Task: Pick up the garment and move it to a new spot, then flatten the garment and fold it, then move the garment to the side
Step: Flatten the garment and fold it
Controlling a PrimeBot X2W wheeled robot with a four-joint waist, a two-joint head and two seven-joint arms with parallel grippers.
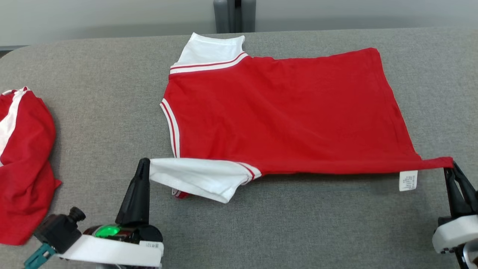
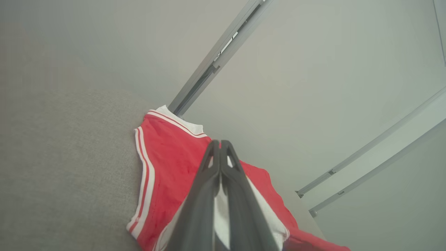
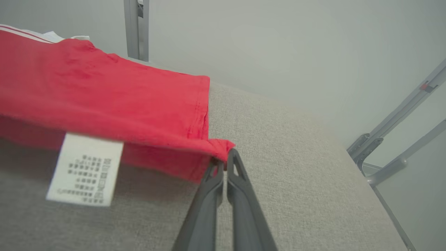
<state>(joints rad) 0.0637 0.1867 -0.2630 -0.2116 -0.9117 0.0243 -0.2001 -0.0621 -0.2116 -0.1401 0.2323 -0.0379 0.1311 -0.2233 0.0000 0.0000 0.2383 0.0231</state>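
- Table [image 1: 93, 112]: covered in grey cloth, spans the head view from edge to edge and ends at a pale wall along the top of the frame.
- Garment [image 1: 283, 112]: red shirt with white sleeves and red-and-white striped trim. Lies spread across the centre and upper right of the head view, neck opening toward the left and hem toward the right. Rests flat on the table along its far edge. Stretches in a straight line along its near edge between the two hands, raised just off the table with a shadow beneath.
- Second red garment [image 1: 26, 157]: sits crumpled at the left edge of the head view, well apart from the spread shirt, with a white stripe showing near its top.
- Left hand [image 1: 143, 164]: rises from the lower left of the head view, dark fingers pressed together. Pinches the end of the near white sleeve [image 1: 194, 177]. In the left wrist view, shows white cloth between the closed fingers.
- Right hand [image 1: 450, 170]: stands at the lower right edge of the head view, fingers closed. Grips the near hem corner of the garment, seen in the right wrist view as a red tip clamped at the fingertips.
- Care label [image 1: 407, 180]: white with fine print, hangs below the near edge, near the right hand.
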